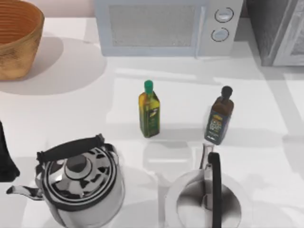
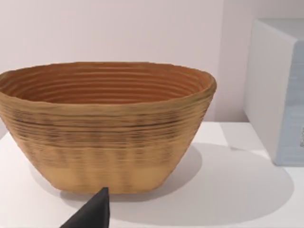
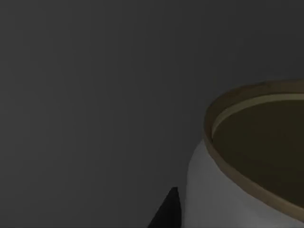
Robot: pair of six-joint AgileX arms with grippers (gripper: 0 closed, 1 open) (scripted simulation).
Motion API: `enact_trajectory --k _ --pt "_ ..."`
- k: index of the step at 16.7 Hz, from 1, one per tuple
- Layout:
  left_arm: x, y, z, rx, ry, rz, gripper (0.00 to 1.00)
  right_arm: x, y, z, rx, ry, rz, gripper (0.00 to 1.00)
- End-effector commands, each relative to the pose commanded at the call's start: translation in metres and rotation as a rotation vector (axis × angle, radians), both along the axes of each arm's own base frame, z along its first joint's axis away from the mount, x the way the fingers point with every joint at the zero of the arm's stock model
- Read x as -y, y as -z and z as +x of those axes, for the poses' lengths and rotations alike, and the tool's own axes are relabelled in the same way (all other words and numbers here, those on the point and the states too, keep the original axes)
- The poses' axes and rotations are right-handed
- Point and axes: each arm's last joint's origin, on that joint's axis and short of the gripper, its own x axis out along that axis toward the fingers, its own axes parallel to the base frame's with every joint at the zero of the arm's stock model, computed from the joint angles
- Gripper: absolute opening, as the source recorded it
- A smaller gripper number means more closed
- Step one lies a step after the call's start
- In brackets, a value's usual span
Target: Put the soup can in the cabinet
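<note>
White tabletop (image 1: pixel 266 109): cabinet (image 1: pixel 273 28) was recorded at the far right corner, beside a microwave (image 1: pixel 166 26). Soup can (image 3: pixel 247 161) was seen close against the right gripper's fingertip (image 3: pixel 167 211) in dim surroundings; grip state could not be told. Left arm (image 1: pixel 5 156) was parked at the left edge.

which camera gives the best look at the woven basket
The left wrist view: the woven basket stands whole and side-on on the table, its ribbed inside visible. The top view catches part of it, cut off at the table's far left corner. The right wrist view is dark.
</note>
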Motion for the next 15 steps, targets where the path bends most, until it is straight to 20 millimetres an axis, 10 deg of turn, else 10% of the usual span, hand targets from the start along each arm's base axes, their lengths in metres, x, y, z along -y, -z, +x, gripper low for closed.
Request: enact_trajectory --k 10,15 --pt "0.0 0.0 0.0 0.0 0.0 0.0 1.0 0.001 0.008 0.021 -0.001 -0.007 0.0 0.0" --pt "0.0 0.0 0.0 0.0 0.0 0.0 1.0 0.001 0.008 0.021 -0.001 -0.007 0.0 0.38"
